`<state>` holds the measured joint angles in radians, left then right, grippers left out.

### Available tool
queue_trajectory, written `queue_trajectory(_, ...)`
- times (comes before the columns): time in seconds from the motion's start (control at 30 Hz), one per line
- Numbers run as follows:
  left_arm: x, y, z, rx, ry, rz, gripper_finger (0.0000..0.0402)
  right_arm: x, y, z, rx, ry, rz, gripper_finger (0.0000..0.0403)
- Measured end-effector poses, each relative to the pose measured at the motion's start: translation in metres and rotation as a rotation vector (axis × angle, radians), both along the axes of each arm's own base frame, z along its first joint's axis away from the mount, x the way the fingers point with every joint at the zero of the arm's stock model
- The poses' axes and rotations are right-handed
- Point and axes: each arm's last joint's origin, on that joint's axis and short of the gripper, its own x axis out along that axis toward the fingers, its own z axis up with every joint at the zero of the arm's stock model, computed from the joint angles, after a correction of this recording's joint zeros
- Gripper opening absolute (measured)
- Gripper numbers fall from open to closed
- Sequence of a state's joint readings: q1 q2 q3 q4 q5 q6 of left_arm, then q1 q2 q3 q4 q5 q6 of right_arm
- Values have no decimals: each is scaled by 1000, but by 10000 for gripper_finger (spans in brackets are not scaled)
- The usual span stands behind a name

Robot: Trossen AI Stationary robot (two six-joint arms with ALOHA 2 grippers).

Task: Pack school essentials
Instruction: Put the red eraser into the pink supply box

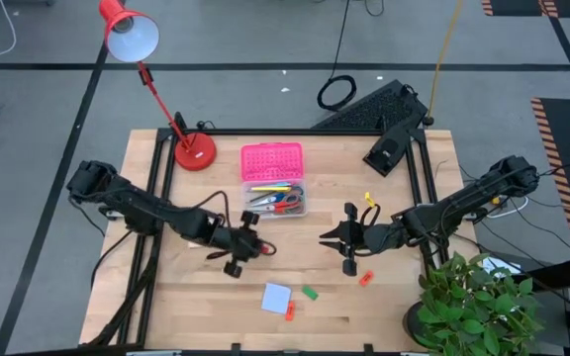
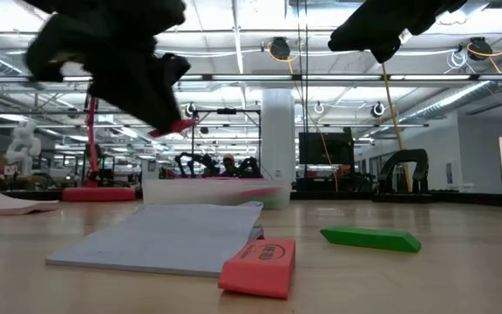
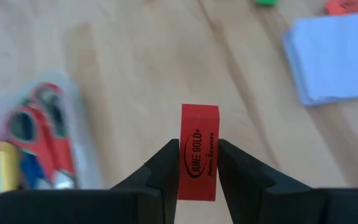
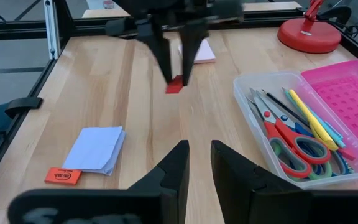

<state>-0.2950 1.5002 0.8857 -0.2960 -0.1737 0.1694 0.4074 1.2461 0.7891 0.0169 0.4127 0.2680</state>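
A: Near edge first: pale blue square note pad point(image 1: 276, 297) flat on the wood, small red rectangular eraser point(image 1: 289, 311) touching it, green eraser point(image 1: 310, 293) just right. Not packed yet.

B: Mid-table, left gripper point(image 3: 199, 163) pinching another red eraser point(image 3: 199, 151) upright, probably for dropping in. Right gripper point(image 1: 341, 237) nearby, fingers nearly closed, waiting. Farther back, clear plastic box point(image 1: 299, 204) already holding scissors and pencils.

Only readable print: "JUNE GOLD" in black oval on red eraser point(image 3: 199, 151), smaller line beside it too tiny to make out. Nothing else legible.
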Motion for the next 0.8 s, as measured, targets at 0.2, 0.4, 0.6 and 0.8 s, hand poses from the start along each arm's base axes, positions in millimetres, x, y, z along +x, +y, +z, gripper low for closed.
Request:
queue_trajectory(0.2, 14, 29, 16, 29, -38, 58, 106, 0, 0, 0, 0, 0, 0, 59)
queue_trajectory(0.4, 16, 61, 14, 31, -7, 159, 106, 0, 0, 0, 0, 1, 0, 59)
queue_trajectory(0.6, 12, 90, 11, 6, 56, 234, 106, 0, 0, -1, -3, 7, 0, 59)
queue_trajectory(0.8, 9, 109, 6, -32, 66, 313, 106, 0, 0, -1, -3, 7, 0, 59)
